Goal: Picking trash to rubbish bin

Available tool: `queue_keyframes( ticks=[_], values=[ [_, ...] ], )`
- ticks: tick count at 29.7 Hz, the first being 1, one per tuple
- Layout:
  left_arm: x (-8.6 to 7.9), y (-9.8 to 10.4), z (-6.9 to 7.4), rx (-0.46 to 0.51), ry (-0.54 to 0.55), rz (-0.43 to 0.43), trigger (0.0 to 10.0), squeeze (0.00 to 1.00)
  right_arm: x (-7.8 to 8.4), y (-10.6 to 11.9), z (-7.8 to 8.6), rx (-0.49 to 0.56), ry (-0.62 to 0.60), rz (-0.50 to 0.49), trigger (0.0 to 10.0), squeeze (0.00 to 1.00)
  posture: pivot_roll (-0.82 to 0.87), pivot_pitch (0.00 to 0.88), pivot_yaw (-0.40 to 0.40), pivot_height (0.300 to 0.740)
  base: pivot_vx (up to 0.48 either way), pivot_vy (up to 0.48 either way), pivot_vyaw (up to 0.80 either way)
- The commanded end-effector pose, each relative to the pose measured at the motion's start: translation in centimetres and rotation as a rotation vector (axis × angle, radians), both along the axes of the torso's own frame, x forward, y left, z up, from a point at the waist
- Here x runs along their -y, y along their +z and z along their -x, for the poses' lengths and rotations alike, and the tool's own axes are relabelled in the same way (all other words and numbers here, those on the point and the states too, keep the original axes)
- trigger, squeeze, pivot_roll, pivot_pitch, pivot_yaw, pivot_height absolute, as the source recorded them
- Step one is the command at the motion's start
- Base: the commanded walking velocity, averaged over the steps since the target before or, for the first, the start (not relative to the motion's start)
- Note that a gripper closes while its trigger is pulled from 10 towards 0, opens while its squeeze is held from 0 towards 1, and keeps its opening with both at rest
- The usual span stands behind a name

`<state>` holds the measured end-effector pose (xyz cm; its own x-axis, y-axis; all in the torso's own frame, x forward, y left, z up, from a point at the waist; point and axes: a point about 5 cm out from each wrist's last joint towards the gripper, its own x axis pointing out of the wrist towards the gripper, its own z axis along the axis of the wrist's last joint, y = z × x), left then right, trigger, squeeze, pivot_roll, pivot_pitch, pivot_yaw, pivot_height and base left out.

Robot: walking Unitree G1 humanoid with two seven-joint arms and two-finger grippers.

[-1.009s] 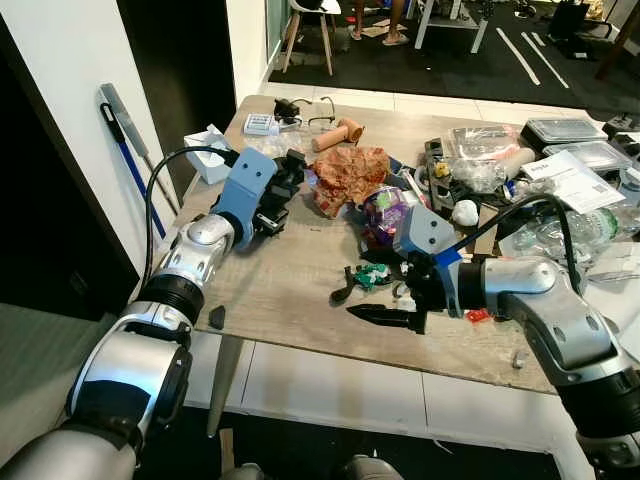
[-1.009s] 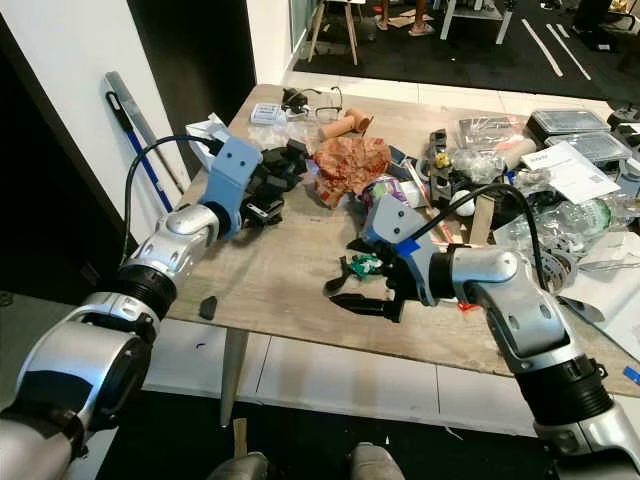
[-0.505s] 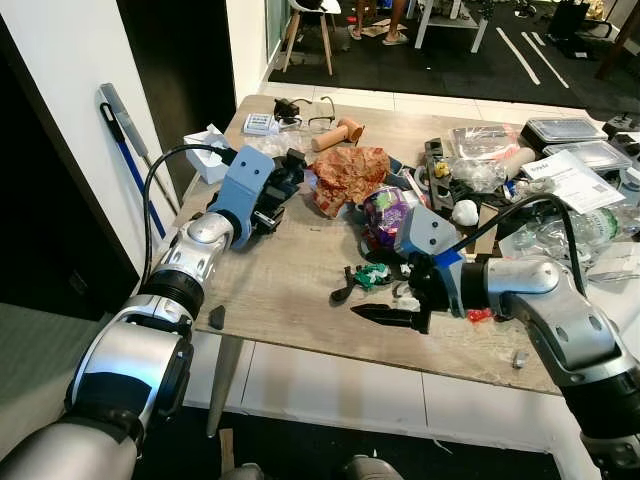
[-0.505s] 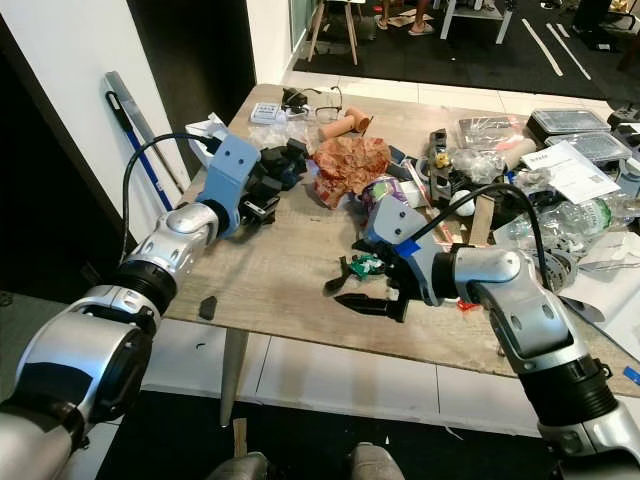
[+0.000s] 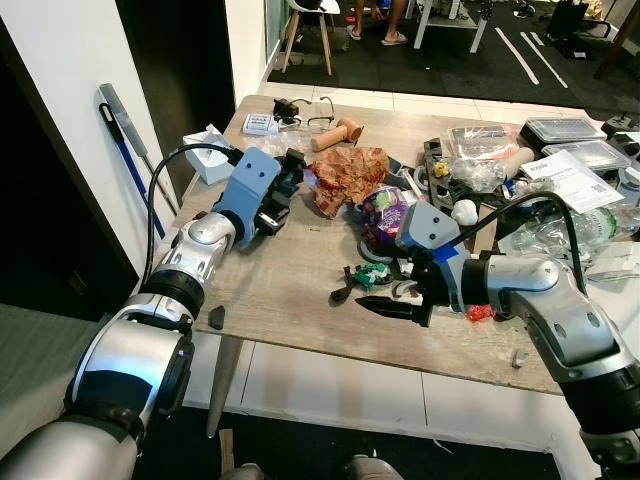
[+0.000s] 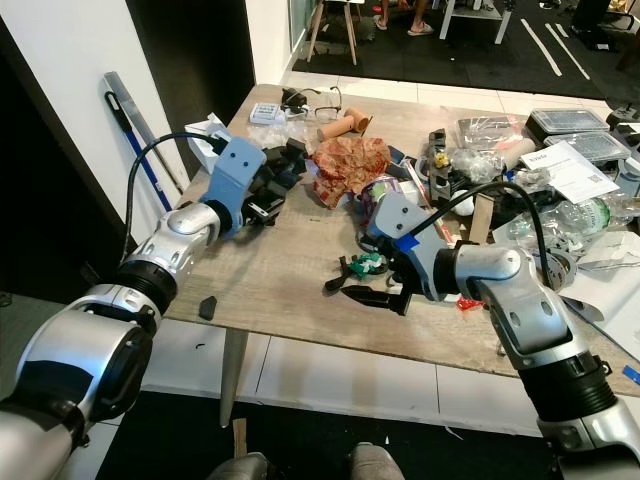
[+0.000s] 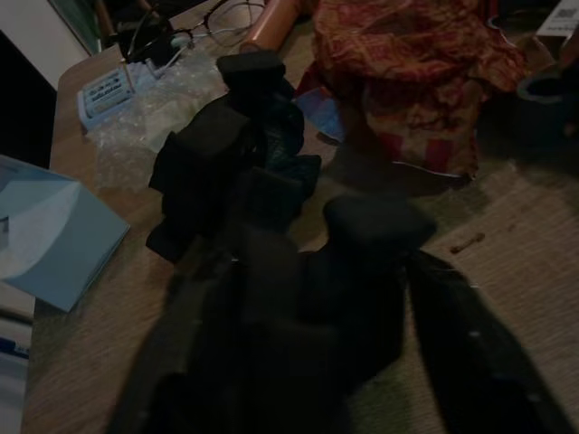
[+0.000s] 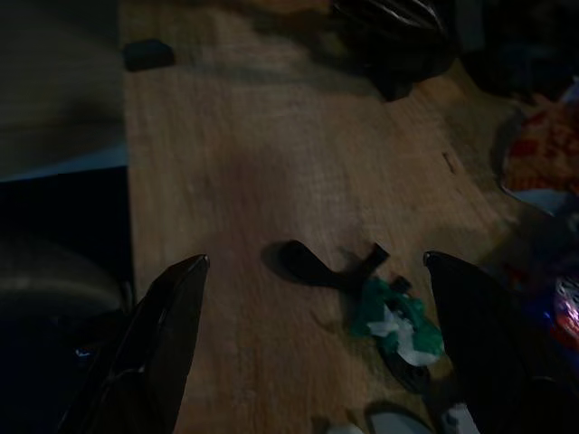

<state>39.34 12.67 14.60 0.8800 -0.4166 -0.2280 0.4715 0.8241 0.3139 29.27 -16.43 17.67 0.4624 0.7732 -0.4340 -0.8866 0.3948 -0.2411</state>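
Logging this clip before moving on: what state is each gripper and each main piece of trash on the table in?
Right gripper: open, low over the table, aimed at the green wrapper.
Green wrapper: crumpled, lying loose on the table.
Left gripper: holding black foam pieces.
Brown paper bag: crumpled, untouched.

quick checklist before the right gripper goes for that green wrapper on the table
1. Right gripper fingers spread wide enough: ok, both fingers stand far apart.
2. Green wrapper lined up between the fingers: ok in the right wrist view, though it sits nearer one finger.
3. Gripper free of load: ok, nothing between the fingers.
4. Target separate from other things: not ok, a black curved scrap touches it.
5. Left gripper out of the way: ok, it is across the table by the black foam pieces.
6. Rubbish bin located: cannot tell.
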Motion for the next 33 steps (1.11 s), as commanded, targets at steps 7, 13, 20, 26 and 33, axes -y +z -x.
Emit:
queue_keyframes(
  ticks=[7,13,20,26,33],
  values=[
    [-0.1,-0.1,0.0,-0.004,-0.021,-0.033,0.0,0.00,0.7,0.3,-1.2,0.034,-0.104,0.015,10.0,0.00,-0.16,0.000,0.012,0.740,0.000,0.000,0.00],
    [-0.1,-0.2,0.1,-0.004,-0.026,-0.039,0.0,0.00,1.0,0.4,-1.7,0.044,-0.144,0.016,10.0,0.00,-0.16,0.000,0.013,0.740,0.000,0.000,0.00],
    [-0.4,-0.1,0.1,-0.003,-0.026,-0.035,0.0,0.00,1.0,0.3,-1.8,0.042,-0.153,0.015,10.0,0.00,-0.15,0.000,0.013,0.740,0.000,0.000,0.00],
    [-0.6,1.2,-0.1,-0.005,-0.084,0.110,0.0,0.00,1.1,0.3,-1.9,0.042,-0.160,0.014,10.0,0.00,-0.16,0.000,0.012,0.740,0.000,0.000,0.00],
    [-0.9,5.7,0.7,0.052,-0.416,0.452,0.1,0.00,1.1,0.2,-1.9,0.039,-0.161,0.014,10.0,0.00,-0.15,0.000,0.010,0.740,0.000,0.000,0.00]
  ],
)
